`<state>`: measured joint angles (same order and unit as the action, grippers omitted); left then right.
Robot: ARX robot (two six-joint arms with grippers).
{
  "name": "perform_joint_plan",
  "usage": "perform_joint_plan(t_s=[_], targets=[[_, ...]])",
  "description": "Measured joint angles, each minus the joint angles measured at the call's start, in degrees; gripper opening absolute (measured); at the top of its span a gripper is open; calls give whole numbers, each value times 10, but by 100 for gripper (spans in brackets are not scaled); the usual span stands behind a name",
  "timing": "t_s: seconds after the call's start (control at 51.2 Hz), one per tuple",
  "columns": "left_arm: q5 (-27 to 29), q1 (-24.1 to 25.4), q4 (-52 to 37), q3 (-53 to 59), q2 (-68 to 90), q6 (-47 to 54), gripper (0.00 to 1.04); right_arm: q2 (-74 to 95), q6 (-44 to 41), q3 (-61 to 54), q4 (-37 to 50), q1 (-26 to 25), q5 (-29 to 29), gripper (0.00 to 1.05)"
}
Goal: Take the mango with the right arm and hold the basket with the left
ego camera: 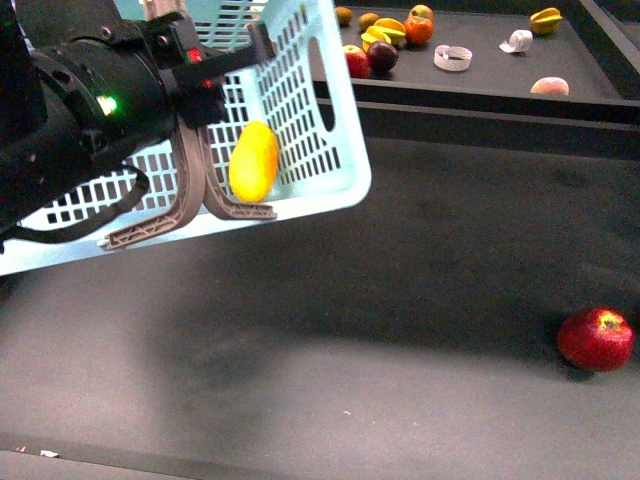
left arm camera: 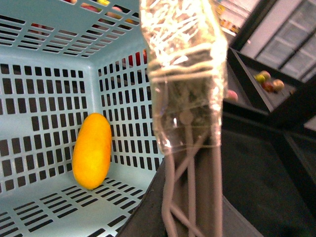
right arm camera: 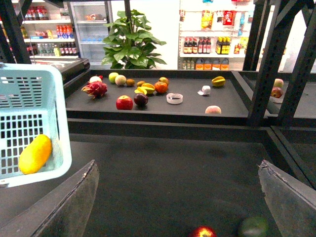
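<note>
Gripping the rim of the tilted basket [ego camera: 300, 150], the left gripper [ego camera: 205, 75] holds it raised above the dark table [ego camera: 400, 330], its jaws seemingly clamped there, with the mango [ego camera: 254, 161] lying inside against the slotted side wall. The right gripper [right arm camera: 177, 197] hangs well apart, its fingers spread wide and empty. The likely risk: any further tilt could roll the mango out, or the rim could slip from the clamp. A red apple [ego camera: 596, 338] sits beside a dark green round item on the table.

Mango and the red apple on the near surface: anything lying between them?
Only the basket wall around the mango, then bare dark surface to the red apple, per the front view.
</note>
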<state>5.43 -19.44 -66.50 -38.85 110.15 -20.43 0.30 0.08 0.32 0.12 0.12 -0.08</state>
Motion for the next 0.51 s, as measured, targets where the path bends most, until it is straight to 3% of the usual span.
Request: perform_joint_plan(t_s=[0.273,0.507], targets=[[102,79,121,-115,58,-233,5,0,0,0,0,0,0,96],[136,101,186,-162,97,-401,5,0,0,0,0,0,0,96]])
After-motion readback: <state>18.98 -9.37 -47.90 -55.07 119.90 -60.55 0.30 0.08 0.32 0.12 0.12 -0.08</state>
